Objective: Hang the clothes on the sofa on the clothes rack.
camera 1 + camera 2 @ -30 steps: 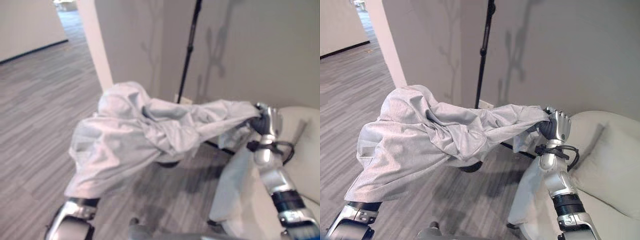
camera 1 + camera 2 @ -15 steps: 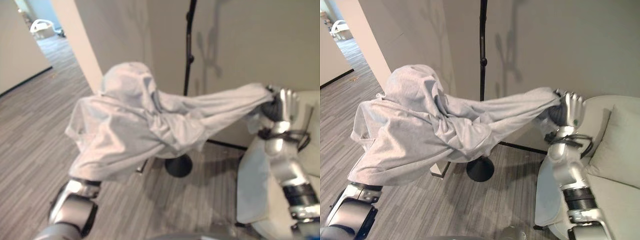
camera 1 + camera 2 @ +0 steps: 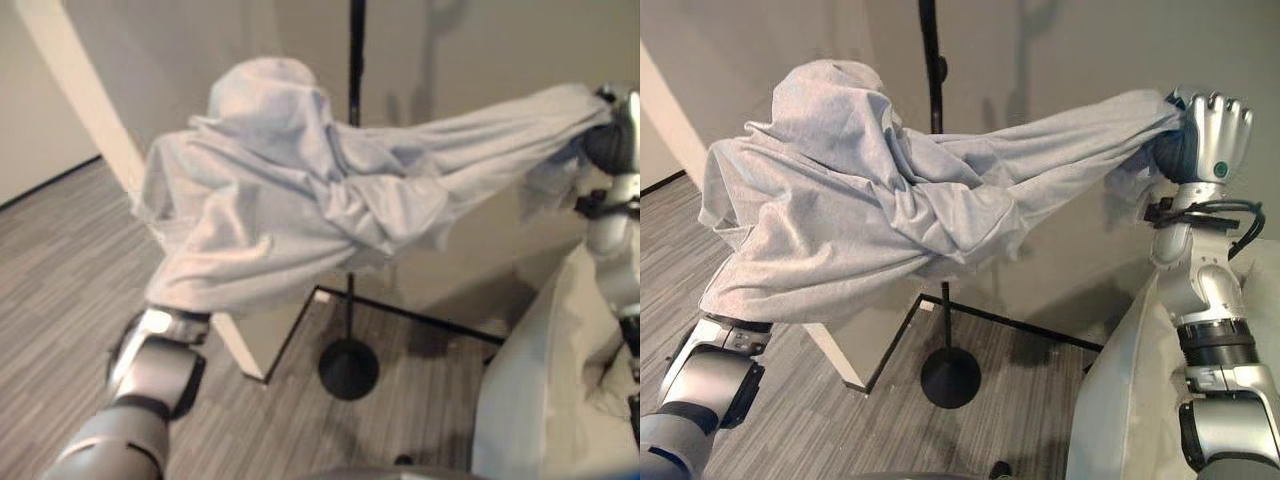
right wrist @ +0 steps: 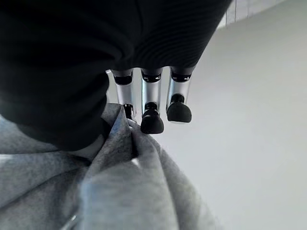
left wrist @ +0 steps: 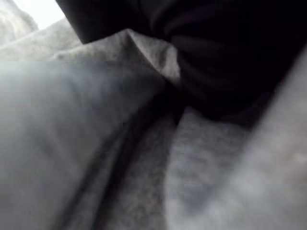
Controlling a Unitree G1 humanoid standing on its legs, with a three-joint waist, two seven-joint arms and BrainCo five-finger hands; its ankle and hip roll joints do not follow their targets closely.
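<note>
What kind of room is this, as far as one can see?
Probably a living room or an office lounge: a pale sofa, a black clothes rack on a round base by the wall, and grey striped carpet.

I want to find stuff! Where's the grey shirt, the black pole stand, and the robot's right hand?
grey shirt (image 3: 840, 230), right eye view, middle of the bunched cloth.
black pole stand (image 3: 950, 378), right eye view, its round base on the floor.
right hand (image 3: 1210, 135), right eye view, back of the hand.
</note>
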